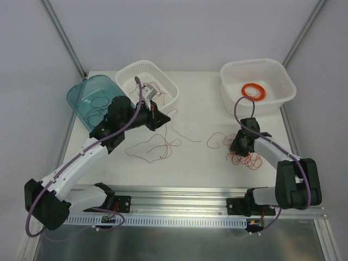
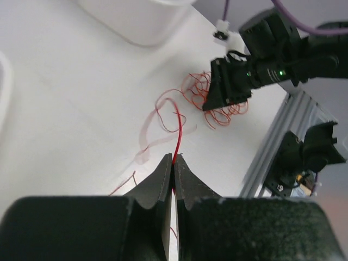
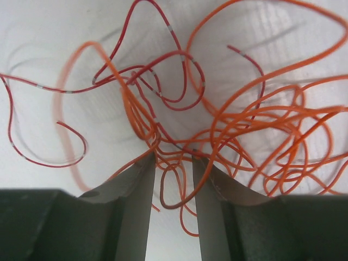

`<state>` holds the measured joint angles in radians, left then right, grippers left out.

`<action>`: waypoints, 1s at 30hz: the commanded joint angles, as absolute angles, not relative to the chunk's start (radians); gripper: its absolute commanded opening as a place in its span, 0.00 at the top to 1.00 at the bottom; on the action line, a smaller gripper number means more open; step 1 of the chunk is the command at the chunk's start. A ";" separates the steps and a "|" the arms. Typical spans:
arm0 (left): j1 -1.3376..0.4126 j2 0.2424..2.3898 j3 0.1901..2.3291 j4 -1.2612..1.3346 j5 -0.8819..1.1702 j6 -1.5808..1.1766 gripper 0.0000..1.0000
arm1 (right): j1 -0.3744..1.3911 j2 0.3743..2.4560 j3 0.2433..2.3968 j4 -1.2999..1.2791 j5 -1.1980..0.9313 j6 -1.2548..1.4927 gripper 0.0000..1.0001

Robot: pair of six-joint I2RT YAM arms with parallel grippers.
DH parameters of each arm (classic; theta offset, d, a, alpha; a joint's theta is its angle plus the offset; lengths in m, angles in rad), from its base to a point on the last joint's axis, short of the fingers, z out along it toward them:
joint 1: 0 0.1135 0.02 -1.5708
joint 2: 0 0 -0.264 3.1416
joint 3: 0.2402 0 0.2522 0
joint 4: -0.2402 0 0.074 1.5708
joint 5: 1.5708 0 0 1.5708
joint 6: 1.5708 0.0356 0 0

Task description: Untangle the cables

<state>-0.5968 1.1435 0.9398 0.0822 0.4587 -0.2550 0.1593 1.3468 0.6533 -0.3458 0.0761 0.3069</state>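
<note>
My left gripper (image 1: 156, 117) is shut on one thin red cable (image 2: 177, 133), which runs from the shut jaws (image 2: 174, 159) down to the table. Loose red cables (image 1: 155, 145) lie on the table below it. My right gripper (image 1: 238, 147) is low over a tangle of orange-red and red cables (image 1: 246, 158). In the right wrist view its jaws (image 3: 174, 157) are open, with a few orange loops (image 3: 179, 179) lying between the fingers. The tangle (image 3: 244, 119) spreads ahead of them. It also shows in the left wrist view (image 2: 215, 103).
A white slotted basket (image 1: 166, 81) with red wires and a teal bin (image 1: 81, 93) with dark wires stand at the back left. A white tub (image 1: 277, 73) at the back right holds a thick orange coil ring (image 1: 254, 91). A metal rail (image 1: 179, 196) runs along the near edge.
</note>
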 commanded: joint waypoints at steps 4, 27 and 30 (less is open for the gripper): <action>-0.422 0.967 1.118 -0.246 0.451 -0.250 1.00 | 0.078 1.336 0.637 -0.428 0.143 0.308 0.63; -0.370 0.991 0.626 -0.089 0.266 -0.537 1.00 | 0.135 1.224 0.747 -0.515 0.094 0.209 0.34; -0.370 1.018 0.520 -0.026 0.200 -0.578 1.00 | 0.153 1.200 0.762 -0.525 0.091 0.199 0.31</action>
<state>-0.3717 0.9997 0.5816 -0.1478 0.2985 -0.4866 0.1390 1.2400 0.7143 -0.4927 0.0826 0.2306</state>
